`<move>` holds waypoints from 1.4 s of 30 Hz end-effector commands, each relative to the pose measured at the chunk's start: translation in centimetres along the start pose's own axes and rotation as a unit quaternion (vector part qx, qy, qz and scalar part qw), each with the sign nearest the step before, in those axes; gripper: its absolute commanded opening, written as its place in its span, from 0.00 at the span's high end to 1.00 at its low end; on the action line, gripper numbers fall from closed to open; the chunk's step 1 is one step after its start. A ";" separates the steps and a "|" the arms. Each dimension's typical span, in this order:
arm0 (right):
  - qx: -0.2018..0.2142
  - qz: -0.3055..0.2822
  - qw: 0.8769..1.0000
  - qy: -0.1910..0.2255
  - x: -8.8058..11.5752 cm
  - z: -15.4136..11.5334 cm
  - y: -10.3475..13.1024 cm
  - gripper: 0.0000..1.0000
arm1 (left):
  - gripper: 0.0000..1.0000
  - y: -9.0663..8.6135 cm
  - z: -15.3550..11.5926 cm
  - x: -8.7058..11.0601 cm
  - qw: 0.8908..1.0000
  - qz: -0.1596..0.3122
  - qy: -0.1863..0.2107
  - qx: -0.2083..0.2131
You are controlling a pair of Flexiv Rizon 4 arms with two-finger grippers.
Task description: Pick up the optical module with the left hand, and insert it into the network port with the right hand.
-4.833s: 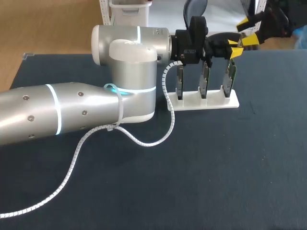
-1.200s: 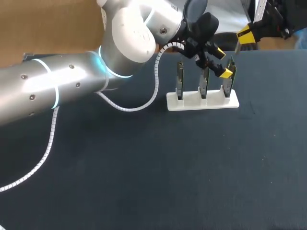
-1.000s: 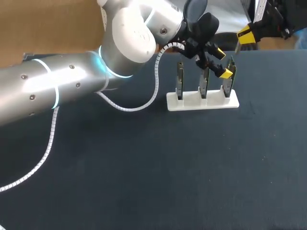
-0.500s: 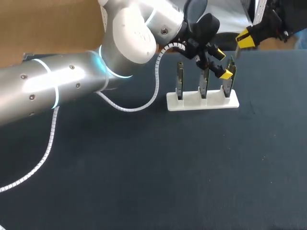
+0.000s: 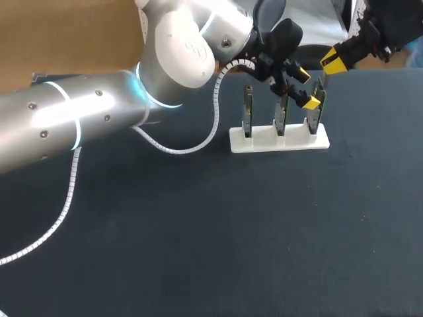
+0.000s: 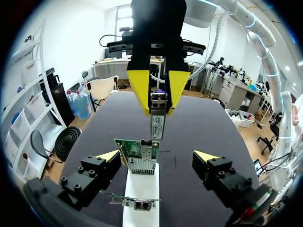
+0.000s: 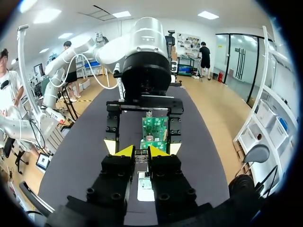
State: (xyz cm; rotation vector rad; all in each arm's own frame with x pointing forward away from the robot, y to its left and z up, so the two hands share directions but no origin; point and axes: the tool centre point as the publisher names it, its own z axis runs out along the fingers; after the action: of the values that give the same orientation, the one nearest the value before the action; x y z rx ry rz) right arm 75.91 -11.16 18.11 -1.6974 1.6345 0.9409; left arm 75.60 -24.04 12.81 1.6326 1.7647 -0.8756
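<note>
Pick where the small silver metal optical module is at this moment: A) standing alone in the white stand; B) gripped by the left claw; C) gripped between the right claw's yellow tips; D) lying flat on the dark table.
C: in the left wrist view the small silver metal optical module is pinched between the yellow tips of the right claw, over the green circuit board; the left claw stands open.

Dark table [image 5: 198,251]; white rack [image 5: 261,141] on it.
</note>
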 end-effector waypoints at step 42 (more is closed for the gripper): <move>0.009 -0.011 1.000 0.012 1.5 0.7 -1.0 1.00 | 0.00 0.0 0.0 -0.1 1.000 -0.001 0.002 0.001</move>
State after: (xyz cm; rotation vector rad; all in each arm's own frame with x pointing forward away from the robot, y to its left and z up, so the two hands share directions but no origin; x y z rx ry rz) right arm 76.80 -11.16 16.92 -1.7240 1.6420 0.8929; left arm 75.59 -24.03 12.81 1.6326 1.7643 -0.8756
